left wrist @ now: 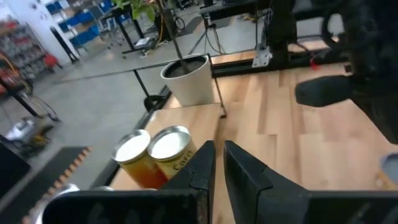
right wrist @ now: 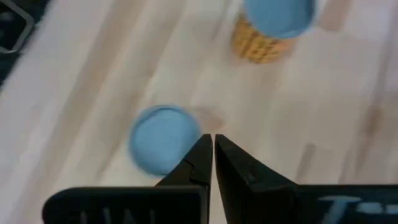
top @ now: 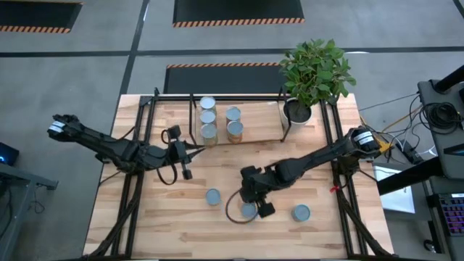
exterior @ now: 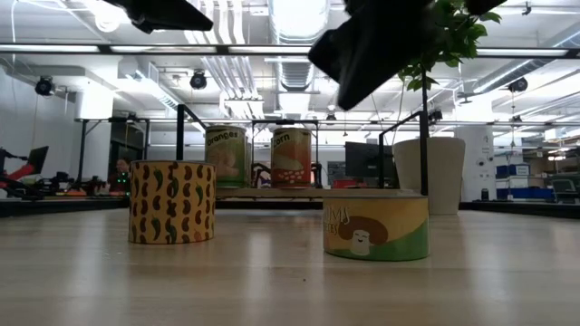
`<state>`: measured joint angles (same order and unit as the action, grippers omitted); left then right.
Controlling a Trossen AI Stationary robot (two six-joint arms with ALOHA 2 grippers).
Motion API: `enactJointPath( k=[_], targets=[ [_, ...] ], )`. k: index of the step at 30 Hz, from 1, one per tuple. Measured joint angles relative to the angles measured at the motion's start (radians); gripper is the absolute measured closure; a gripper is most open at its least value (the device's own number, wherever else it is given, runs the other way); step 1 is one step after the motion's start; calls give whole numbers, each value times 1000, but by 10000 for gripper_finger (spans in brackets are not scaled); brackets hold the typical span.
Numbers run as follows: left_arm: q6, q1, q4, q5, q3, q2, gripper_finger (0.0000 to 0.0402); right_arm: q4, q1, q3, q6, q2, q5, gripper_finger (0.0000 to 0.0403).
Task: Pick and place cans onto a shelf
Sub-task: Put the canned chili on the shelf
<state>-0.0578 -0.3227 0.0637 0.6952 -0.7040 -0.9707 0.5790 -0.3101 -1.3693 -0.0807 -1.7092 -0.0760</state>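
Several cans with silvery tops stand on the shelf's wooden board (top: 254, 123) at the far middle, in two rows (top: 208, 118) (top: 233, 122); two show in the left wrist view (left wrist: 152, 152). Three more cans stand on their bases on the table: (top: 213, 196), (top: 249, 210), (top: 301, 212). My right gripper (top: 265, 209) is shut and empty, raised just right of the middle can (right wrist: 163, 138); the can to that one's left shows beyond it (right wrist: 273, 25). My left gripper (top: 187, 172) is shut and empty, left of centre, pointing toward the table's right.
A white plant pot (top: 298, 111) with a leafy plant stands at the shelf's right end. Black frame bars (top: 138, 145) run along both table sides. A dark cable loop (top: 230, 212) hangs by the middle can. Bare wood lies between the shelf and the loose cans.
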Motion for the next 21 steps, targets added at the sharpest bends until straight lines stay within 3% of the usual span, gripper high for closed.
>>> enactJointPath(
  k=[10, 21],
  targets=[
    [131, -5, -64, 2, -3, 0, 387, -67, -135, 30, 65, 0, 118, 394],
    [175, -6, -107, 2, -4, 0, 387, -143, -145, 126, 223, -1, 207, 387]
  ],
)
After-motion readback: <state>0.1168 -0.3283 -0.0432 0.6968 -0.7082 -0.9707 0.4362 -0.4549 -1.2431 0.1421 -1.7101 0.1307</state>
